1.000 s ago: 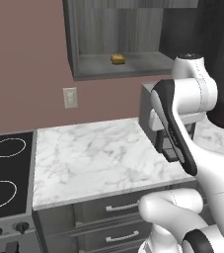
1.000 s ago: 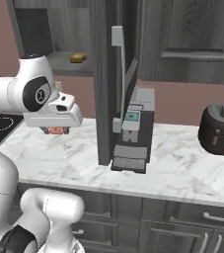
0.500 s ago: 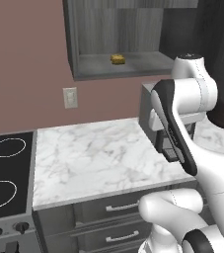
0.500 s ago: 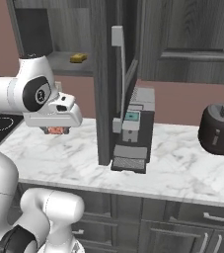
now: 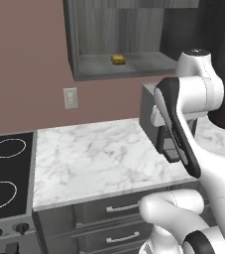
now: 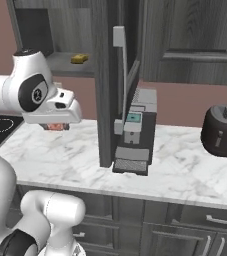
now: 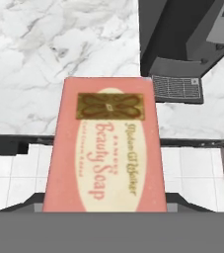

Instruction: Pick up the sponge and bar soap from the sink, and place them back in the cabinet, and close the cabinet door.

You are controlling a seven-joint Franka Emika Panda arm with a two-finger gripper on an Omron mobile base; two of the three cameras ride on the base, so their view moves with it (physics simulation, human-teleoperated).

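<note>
Bar soap (image 7: pixel 105 150) is seen large in the lower centre of the hand view, a pinkish-brown flat block printed with "Beauty Soap" and a gold emblem near its top end. It is held in the gripper (image 6: pixel 56 126), whose jaws are closed on it; in the right base view a small pinkish patch of it is seen just under the white hand, at the left of the frame, above the marble tabletop (image 6: pixel 185 170). In the hand view the tabletop (image 7: pixel 44 59) is seen behind the soap, with white floor tiles below its front edge.

The sponge (image 5: pixel 117 59) is seen at the upper centre of the left base view, lying on the grey shelf inside the cabinet (image 5: pixel 79 44); in the right base view it is found at the upper left (image 6: pixel 79 58). The cabinet door (image 6: pixel 107 75) stands open, edge-on at the centre of the right base view, with its long silver bar handle (image 6: pixel 120 80) facing the camera.

A dark coffee machine (image 6: pixel 137 131) stands on the tabletop just behind the door, and a dark toaster (image 6: pixel 224 131) is seen at the right edge. A black stovetop (image 5: pixel 5 176) is seen at the lower left of the left base view, beside the tabletop (image 5: pixel 94 158).
</note>
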